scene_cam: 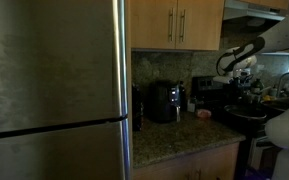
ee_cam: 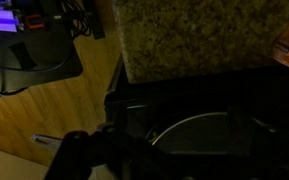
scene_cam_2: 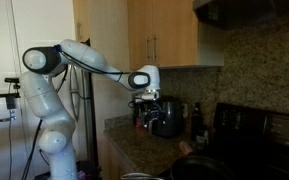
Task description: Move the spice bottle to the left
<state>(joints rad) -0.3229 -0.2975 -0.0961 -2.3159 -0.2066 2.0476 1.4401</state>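
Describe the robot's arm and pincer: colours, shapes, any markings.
The arm is glossy white: rounded tubular segments with dark circular joint caps. The pincer is dark, its details lost in shadow. No markings are legible.

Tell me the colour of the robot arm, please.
White; the robot arm shows best in an exterior view.

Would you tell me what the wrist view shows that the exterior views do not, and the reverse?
Only the wrist view: the wooden floor and what looks like a lit screen.
Only the exterior views: the whole robot arm, the wooden cabinets, a steel fridge and a black appliance.
Both: the granite countertop and the dark stove.
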